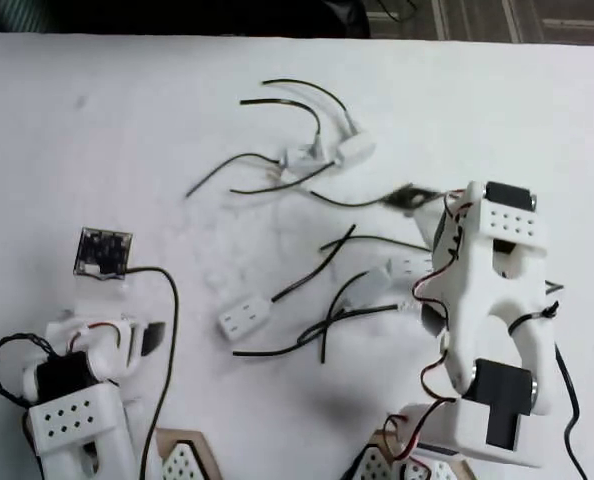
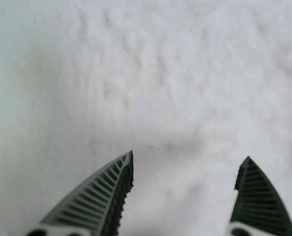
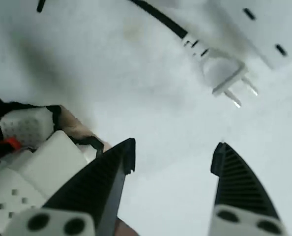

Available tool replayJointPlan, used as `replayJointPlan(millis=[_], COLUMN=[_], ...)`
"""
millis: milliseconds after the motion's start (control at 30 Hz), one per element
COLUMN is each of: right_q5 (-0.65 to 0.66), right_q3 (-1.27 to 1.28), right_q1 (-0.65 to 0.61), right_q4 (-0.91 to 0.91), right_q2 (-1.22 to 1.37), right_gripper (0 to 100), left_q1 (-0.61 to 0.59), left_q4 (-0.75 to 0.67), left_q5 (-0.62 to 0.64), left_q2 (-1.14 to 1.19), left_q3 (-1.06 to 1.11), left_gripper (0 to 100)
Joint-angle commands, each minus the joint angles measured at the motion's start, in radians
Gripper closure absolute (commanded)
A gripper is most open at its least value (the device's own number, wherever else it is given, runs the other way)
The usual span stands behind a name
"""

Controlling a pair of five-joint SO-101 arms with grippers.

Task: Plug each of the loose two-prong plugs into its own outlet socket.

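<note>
The left gripper has its two fingers wide apart and holds nothing. Under it is just the white table. The right gripper has its fingers wide apart too, and nothing is between them. Just past its tips lies a white plug with a black cord. Its two metal prongs are bare and are not in any hole. Right beside the plug is a white outlet socket with dark slots on top. From the high view, this is by the right arm, at the right side of the table. Another outlet block lies near the middle of the table, well apart from both arms, with a black cord going out from it. At the far side two white pieces lie touching each other, with thin black cords curling away. On the left arm sits its own small dark square camera.
</note>
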Motion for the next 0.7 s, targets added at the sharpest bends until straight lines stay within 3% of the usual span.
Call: replayJointPlan(millis=[0, 367, 500, 667], right_q5=[0.173, 0.555, 0.578, 0.578], right_q3=[0.012, 0.196, 0.287, 0.348], right_q1=[-0.002, 0.004, -0.001, 0.001], right_q4=[-0.061, -0.320, -0.456, -0.593], right_q2=[-0.041, -0.041, -0.039, -0.039], right_gripper=[75.5, 79.4, 86.2, 84.1], left_q1=[-0.008, -0.008, -0.008, -0.008], left_q4=[-0.017, -0.017, -0.017, -0.017], left_q5=[0.006, 0.006, 0.006, 0.006], left_q2=[-0.013, -0.013, -0.013, -0.013], left_q3=[0.002, 0.002, 0.002, 0.002], left_gripper=[67, 67, 67, 67])
